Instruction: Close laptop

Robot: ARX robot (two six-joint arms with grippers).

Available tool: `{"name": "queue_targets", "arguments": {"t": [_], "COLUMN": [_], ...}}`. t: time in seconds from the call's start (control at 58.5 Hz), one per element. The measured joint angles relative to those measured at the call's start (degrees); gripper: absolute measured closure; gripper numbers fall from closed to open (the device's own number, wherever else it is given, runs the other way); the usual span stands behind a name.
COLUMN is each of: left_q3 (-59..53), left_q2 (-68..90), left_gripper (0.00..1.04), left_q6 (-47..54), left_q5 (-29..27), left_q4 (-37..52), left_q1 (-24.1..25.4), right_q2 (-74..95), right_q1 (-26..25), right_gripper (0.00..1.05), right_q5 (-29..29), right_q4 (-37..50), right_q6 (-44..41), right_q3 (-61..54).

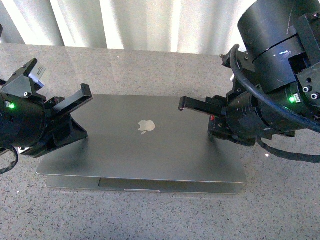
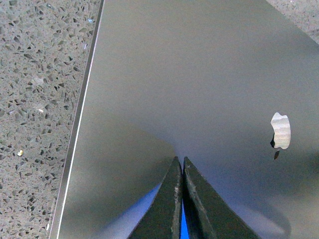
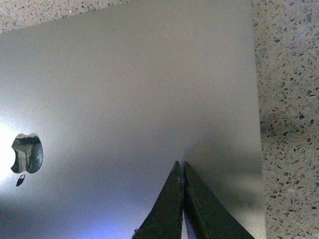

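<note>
The laptop [image 1: 150, 150] is a space-grey notebook lying with its lid nearly down over the base on the speckled stone table, apple logo [image 1: 146, 126] facing up. Keyboard and screen are hidden. My left gripper [image 1: 86, 91] is shut and empty, over the lid's left part. My right gripper [image 1: 182, 104] is shut and empty, over the lid's right part. In the left wrist view the shut fingertips [image 2: 180, 160] point at the lid [image 2: 189, 74]. In the right wrist view the shut fingertips [image 3: 180, 164] point at the lid [image 3: 129, 89] near its edge.
The grey speckled stone table [image 1: 150, 220] surrounds the laptop. White curtains [image 1: 130, 20] hang behind the table's far edge. My right arm's black body and cable [image 1: 280, 75] fill the upper right.
</note>
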Motion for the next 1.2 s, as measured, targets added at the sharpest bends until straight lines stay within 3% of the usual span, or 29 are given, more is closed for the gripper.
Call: {"name": "queue_targets", "arguments": {"t": [1.077, 1.197], "left_q3": [-2.3, -3.5], "left_q2": [2.6, 0.7], "left_gripper": [1.01, 1.01], "left_q6": [-1.4, -0.9], "left_q5": [1.0, -1.3], "left_q4": [3.5, 5.4], "left_q1": [0.7, 2.3], "right_q2": [2.0, 0.7], "right_q1": [0.1, -0.2], "right_gripper": [1.04, 1.04], "right_q5": [-0.5, 2.9], "right_q4": [2.2, 4.0], "right_q6": [0.8, -1.6], "right_q3": [-1.5, -2.3]}}
